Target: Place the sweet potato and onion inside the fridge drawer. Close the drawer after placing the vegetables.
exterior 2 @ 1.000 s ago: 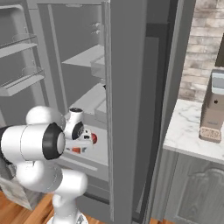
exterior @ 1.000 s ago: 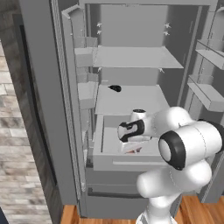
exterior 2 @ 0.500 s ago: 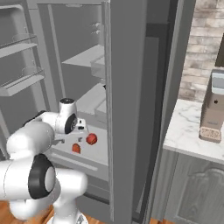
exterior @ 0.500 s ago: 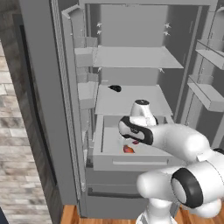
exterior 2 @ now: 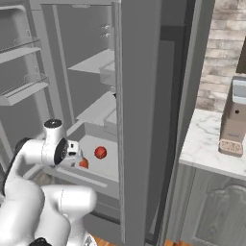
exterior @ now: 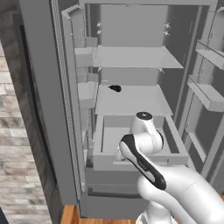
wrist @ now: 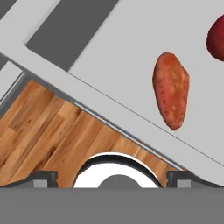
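Observation:
The sweet potato (wrist: pixel 171 89) lies on the floor of the open fridge drawer (wrist: pixel 109 109), an orange-red root with tapered ends. Close beside it rests the onion (wrist: pixel 217 37), a red ball cut off by the edge of the hand view. Both also show in the right base view: sweet potato (exterior 2: pixel 83 163), onion (exterior 2: pixel 100 152). My gripper (wrist: pixel 112 178) is open, fingertips (wrist: pixel 43 177) far apart and nothing between them. It hovers above the drawer's front wall, with wooden floor below. In the left base view my arm hides most of the drawer (exterior: pixel 105 162).
A small black object (exterior: pixel 115 88) sits on the fridge shelf above the drawer. The open fridge door (exterior 2: pixel 139 120) stands close on the right, with door shelves (exterior: pixel 210 94) on the other side. A stone counter (exterior 2: pixel 216 153) with an appliance lies beyond the door.
The jaws have opened wider. The hand has drawn back from inside the drawer to above its front wall, and the arm has swung round. The vegetables lie loose in the drawer.

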You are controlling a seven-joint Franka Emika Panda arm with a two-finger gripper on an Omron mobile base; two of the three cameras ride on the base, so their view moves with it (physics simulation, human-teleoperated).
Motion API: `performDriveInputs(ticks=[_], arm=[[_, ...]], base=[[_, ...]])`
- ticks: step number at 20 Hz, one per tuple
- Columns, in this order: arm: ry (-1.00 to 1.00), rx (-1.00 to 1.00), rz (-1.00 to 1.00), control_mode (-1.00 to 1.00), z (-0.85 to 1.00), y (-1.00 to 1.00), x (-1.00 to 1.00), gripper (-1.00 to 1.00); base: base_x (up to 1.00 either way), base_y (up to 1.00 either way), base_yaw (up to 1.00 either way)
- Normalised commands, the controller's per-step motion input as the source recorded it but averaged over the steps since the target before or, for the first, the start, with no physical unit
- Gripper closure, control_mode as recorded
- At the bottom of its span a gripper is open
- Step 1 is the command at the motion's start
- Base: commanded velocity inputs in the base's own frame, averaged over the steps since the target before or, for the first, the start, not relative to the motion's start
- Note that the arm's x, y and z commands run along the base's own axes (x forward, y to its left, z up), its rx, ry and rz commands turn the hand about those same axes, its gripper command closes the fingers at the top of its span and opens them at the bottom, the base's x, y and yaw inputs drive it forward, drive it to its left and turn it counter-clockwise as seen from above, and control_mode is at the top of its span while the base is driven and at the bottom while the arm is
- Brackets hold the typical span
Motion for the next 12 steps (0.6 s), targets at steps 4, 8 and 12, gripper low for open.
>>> performDriveInputs(ticks=[4,8,12], arm=[[-0.04,0.0,-0.04,-1.0,-0.23,0.08,-0.06,-1.0],[-0.04,-0.01,0.0,-1.0,-0.39,0.0,0.17,-1.0],[0.01,0.0,0.0,-1.0,-0.61,0.0,0.27,-1.0]], base=[[0.0,0.0,0.0],[0.0,0.0,0.0],[0.0,0.0,0.0]])
